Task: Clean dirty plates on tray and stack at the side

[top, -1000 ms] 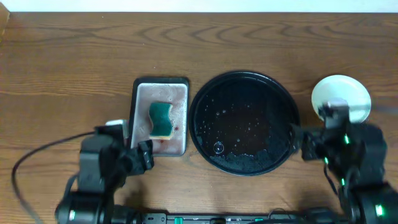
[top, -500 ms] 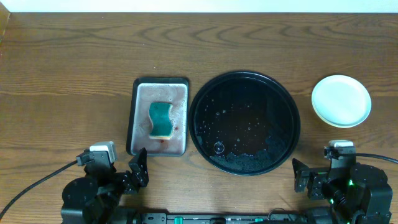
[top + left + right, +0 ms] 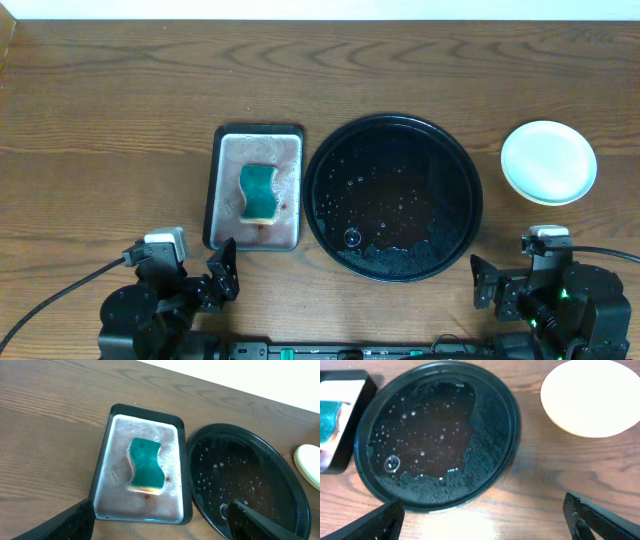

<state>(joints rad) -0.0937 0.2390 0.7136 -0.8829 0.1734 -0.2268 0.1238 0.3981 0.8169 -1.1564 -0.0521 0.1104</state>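
The black round tray [image 3: 400, 170] sits mid-table, wet with water drops and foam, and no plate lies on it. It also shows in the wrist views as tray [image 3: 240, 470] and tray [image 3: 435, 425]. To its right, on the bare wood, rests a clean pale plate [image 3: 548, 162], also seen as plate [image 3: 592, 397] and, cut by the frame edge, plate [image 3: 310, 462]. I cannot tell whether other plates lie under it. My left gripper [image 3: 215, 278] is drawn back at the front left, open and empty [image 3: 160, 527]. My right gripper [image 3: 490, 285] is at the front right, open and empty [image 3: 487, 525].
A rectangular silver-grey metal tray [image 3: 228, 150] stands left of the black tray, with soapy, red-tinged water in it. A green sponge [image 3: 259, 192] lies in it, also seen as sponge [image 3: 146, 465]. A black cable [image 3: 60, 290] runs from the left arm.
Over the last second both arms pulled back to the front edge. The right gripper left the spot beside the plate. Nothing has moved in the last half second.
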